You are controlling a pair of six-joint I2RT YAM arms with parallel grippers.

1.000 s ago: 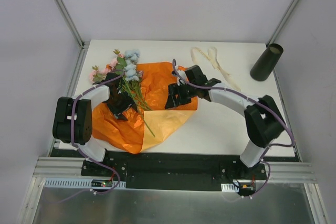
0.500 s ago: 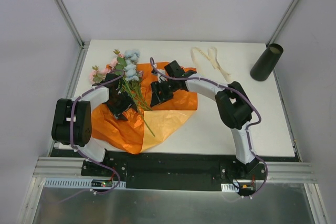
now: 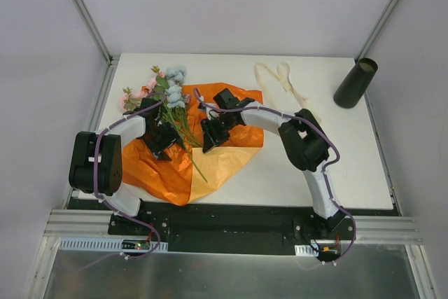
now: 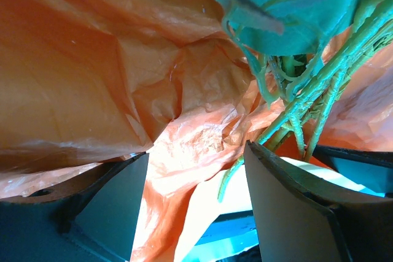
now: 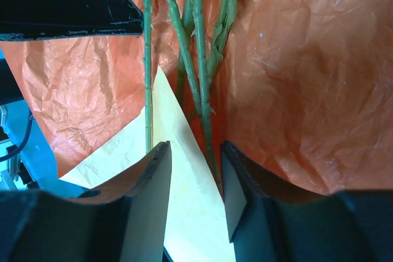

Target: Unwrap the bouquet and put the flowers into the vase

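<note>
Presently: flowers [image 3: 171,92] laid on opened orange paper [image 3: 224,145], left part of worktop [image 3: 294,166]. Probably light, stems [image 5: 199,90] wiry, blooms crushable, paper slippery; best taken mid-stem. Right claw [image 5: 196,176] narrow about a stem, gap showing; left claw [image 4: 196,170] wide over paper beside stems. Vase [image 3: 355,82] far right corner, well apart; ribbon [image 3: 283,82] between, bare worktop nearer.

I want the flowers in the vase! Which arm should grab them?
Right. The right pincer straddles the green stems, and its side is nearer the vase. The left pincer has mostly orange paper between its fingers.
</note>
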